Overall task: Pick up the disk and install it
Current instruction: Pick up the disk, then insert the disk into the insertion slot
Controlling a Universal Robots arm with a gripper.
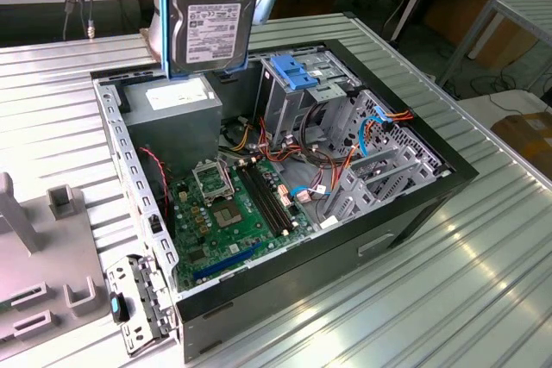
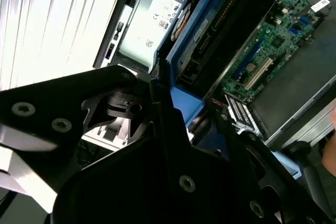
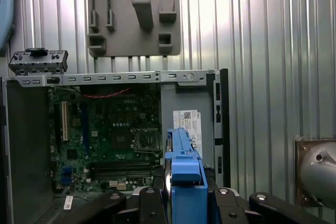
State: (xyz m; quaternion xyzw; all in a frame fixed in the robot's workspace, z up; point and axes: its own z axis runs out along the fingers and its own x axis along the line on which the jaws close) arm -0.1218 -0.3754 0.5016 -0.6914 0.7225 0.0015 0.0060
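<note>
The disk, a silver-grey hard drive with a white label in a bright blue carrier rail, hangs upright in the air above the back left corner of the open computer case. In the first wrist view my gripper is shut on the blue edge of the disk, with a black finger on either side. The second wrist view has the disk tilted over the power supply, clamped in the gripper. The grey drive cage with its fixed blue bracket stands to the exterior view's right of the disk.
Inside the case lie a green motherboard, a grey power supply and loose orange and blue cables. A grey fixture plate and a detached front-panel piece sit at the exterior view's left on the ribbed metal table.
</note>
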